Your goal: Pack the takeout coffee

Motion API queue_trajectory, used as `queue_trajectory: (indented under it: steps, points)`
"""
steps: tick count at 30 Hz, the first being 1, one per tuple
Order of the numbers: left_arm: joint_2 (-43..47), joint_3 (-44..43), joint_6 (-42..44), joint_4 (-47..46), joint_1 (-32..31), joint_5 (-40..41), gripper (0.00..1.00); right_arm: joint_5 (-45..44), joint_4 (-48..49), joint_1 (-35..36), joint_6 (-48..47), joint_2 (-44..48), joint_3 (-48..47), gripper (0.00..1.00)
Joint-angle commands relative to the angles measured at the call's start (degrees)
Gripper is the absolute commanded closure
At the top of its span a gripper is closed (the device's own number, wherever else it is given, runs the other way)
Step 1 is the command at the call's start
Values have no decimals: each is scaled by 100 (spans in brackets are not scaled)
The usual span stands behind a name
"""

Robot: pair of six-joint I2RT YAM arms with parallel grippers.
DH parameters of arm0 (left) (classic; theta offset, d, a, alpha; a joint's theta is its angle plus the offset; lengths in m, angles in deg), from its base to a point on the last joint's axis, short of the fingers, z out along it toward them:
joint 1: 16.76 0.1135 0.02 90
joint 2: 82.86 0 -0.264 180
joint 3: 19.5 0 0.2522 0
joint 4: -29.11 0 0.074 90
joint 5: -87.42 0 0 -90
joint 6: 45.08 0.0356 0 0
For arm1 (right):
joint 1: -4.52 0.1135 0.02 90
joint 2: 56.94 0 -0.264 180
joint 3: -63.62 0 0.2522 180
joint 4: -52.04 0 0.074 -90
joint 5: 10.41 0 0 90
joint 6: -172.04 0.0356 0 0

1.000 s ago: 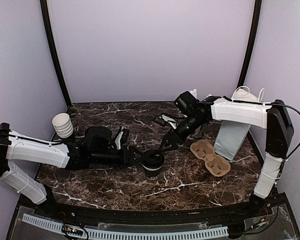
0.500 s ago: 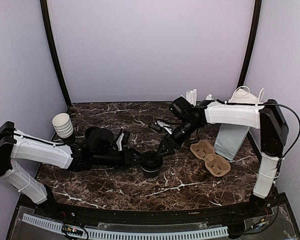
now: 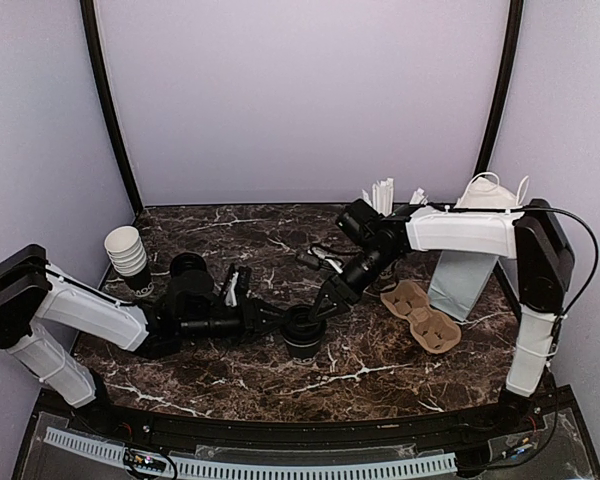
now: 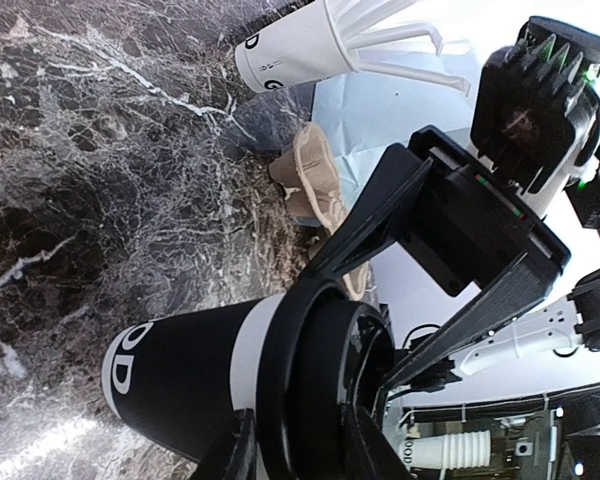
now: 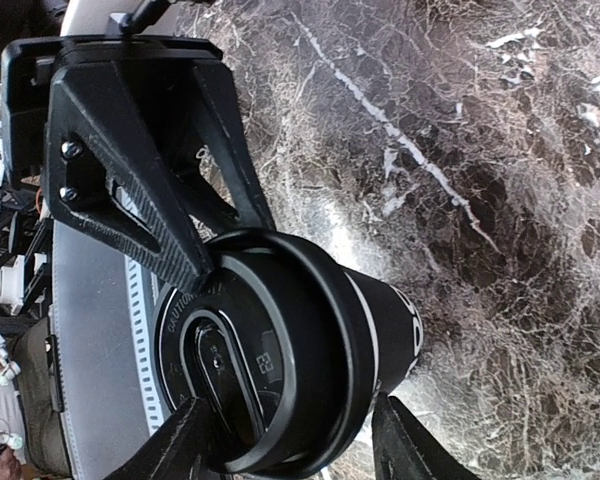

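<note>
The takeout coffee (image 3: 303, 335), a dark cup with a black lid, stands upright on the marble table, a little in front of its middle. My left gripper (image 3: 280, 320) reaches in low from the left. In the left wrist view its fingers (image 4: 232, 452) pinch one edge of the lid (image 4: 315, 380), so the left gripper (image 4: 300, 455) is shut on it. My right gripper (image 3: 325, 300) slants down from the upper right. In the right wrist view the right gripper (image 5: 300, 445) is open, its fingers (image 5: 408, 440) straddling the cup's top (image 5: 280, 350).
A brown cardboard cup carrier (image 3: 421, 316) lies right of the cup. Behind it stands a pale paper bag (image 3: 462, 278). A white cup of sticks (image 3: 383, 195) is at the back right. A stack of white cups (image 3: 126, 252) lies at the left edge.
Both grippers have closed in on the cup. The left fingers narrowed onto the lid. The right gripper moved down and left until it straddles the cup's top.
</note>
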Motion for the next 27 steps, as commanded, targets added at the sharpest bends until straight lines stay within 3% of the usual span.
queue_trajectory:
  steps: [1,7,12,22,27]
  points:
    - [-777,559,-331,600,66,-344,72,-276,80,-1,-37,-376,247,47]
    - [-1318,790,-618,-104,75,-779,71,125,237,-141,20,-552,565,49]
    - [-1404,768,-615,-43,72,-825,71,241,302,-178,110,-578,662,53]
    - [-831,619,-182,670,75,-607,73,404,-213,-188,-274,205,306,32]
    - [-247,218,291,1647,65,-379,73,368,-255,-216,-359,416,406,30]
